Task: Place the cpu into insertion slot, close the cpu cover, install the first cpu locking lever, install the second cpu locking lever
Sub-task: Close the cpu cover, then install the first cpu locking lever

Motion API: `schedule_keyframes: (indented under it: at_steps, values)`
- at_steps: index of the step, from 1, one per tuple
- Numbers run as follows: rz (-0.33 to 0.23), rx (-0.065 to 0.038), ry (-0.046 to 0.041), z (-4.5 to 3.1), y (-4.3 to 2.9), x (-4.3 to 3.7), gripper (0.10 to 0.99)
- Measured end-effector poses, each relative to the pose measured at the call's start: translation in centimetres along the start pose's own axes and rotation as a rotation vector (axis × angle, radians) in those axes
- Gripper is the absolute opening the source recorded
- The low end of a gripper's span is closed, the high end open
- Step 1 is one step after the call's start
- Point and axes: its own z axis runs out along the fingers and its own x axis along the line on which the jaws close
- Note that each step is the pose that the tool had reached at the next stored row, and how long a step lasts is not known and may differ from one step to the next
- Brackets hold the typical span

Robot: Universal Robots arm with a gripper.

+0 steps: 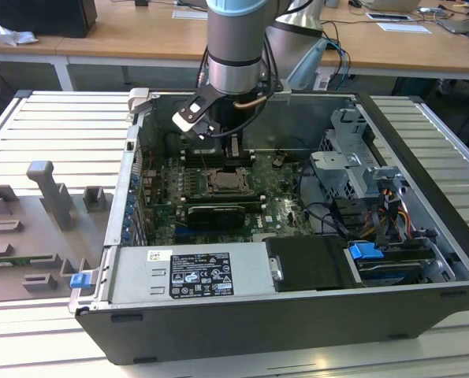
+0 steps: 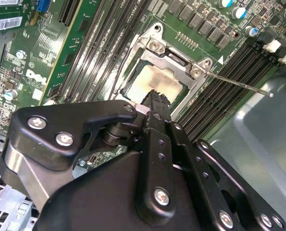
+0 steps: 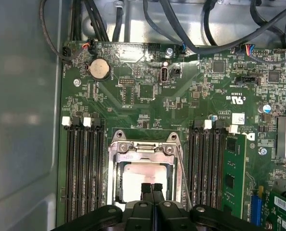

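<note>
The cpu shows its pale metal face inside the insertion slot on the green board. Over it the silver cpu cover lies flat, its window framing the chip. My gripper hangs just above the chip with both black fingers pressed together and nothing between them. A thin locking lever juts out from the socket corner over the memory slots. Another wire lever runs along the opposite side of the cover. In the exterior view my gripper stands over the socket inside the open case.
Long black memory slots flank the socket on both sides. A black graphics card sits in front of the socket. Cables, drive cages at the exterior view's right and the power supply crowd the case.
</note>
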Motion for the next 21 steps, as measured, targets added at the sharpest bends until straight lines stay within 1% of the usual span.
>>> schedule_keyframes:
  at_steps: [2,8,14,16,17,21]
  values:
    - [0.000,0.000,0.0000,-0.01,-0.24,0.01,0.106]
    - [0.000,0.000,-0.0003,-0.08,-0.42,0.01,0.106]
    - [0.000,0.000,0.0000,-1.11,-0.39,0.02,0.106]
    - [0.000,0.000,0.0000,-1.97,-0.37,0.03,0.106]
    - [0.000,0.000,-0.0001,-2.52,-0.36,0.04,0.106]
    - [0.000,0.000,0.0000,-3.05,-0.34,0.05,0.106]
